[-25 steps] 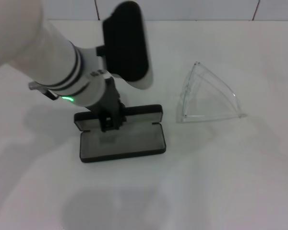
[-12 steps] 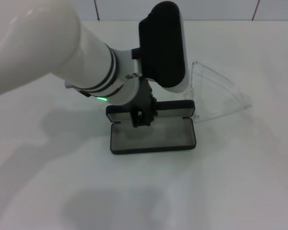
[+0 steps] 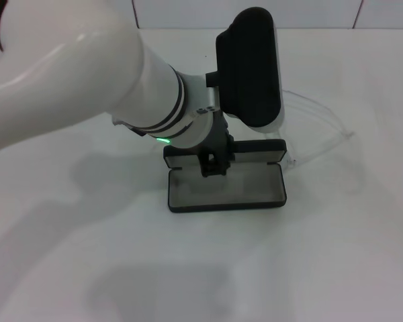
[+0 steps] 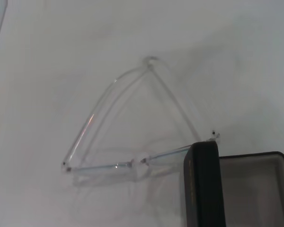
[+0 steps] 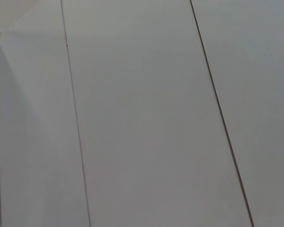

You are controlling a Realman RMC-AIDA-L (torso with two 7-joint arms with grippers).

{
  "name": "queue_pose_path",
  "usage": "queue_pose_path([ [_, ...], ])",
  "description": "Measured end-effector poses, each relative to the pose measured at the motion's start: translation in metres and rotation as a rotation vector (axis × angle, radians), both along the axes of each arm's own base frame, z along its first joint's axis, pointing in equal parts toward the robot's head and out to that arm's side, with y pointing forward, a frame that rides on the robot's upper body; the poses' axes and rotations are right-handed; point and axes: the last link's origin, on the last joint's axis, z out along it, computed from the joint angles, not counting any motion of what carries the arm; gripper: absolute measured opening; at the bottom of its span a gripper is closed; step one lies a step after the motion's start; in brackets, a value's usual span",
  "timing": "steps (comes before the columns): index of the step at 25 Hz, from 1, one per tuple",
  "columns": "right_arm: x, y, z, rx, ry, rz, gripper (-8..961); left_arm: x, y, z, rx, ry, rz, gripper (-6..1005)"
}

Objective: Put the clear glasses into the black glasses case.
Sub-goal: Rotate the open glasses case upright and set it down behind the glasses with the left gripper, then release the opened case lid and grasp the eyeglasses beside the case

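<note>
The black glasses case [image 3: 225,206] lies open on the white table, grey lining up, lid raised at the back. My left gripper [image 3: 213,165] is shut on the back lid edge, near its middle. The clear glasses [image 3: 324,127] lie just right of the case, partly hidden behind my left wrist housing. One hinge corner of the glasses sits against the case's back right corner. In the left wrist view the glasses [image 4: 91,122] form a clear triangle on the table, with the case lid [image 4: 202,189] meeting one hinge corner. My right gripper is out of view.
The table [image 3: 336,255] is plain white, with a white tiled wall [image 3: 309,13] behind it. The right wrist view shows only white wall panels [image 5: 142,123].
My left arm has slid the open case to the right until it meets the glasses. The glasses have shifted a little to the right as well.
</note>
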Motion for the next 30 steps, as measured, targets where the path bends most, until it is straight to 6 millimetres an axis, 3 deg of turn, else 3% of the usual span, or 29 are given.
queue_pose_path([
  [17, -0.001, 0.003, -0.001, 0.01, -0.003, 0.002, 872, 0.0, -0.002, -0.006, 0.007, -0.019, 0.001, 279],
  [24, 0.001, 0.001, -0.001, 0.01, -0.003, -0.005, 871, 0.001, -0.01, -0.01, -0.033, 0.003, -0.016, 402],
  [30, 0.001, -0.001, -0.002, -0.003, -0.008, -0.007, 870, 0.017, -0.013, 0.001, -0.025, -0.032, -0.047, 483],
])
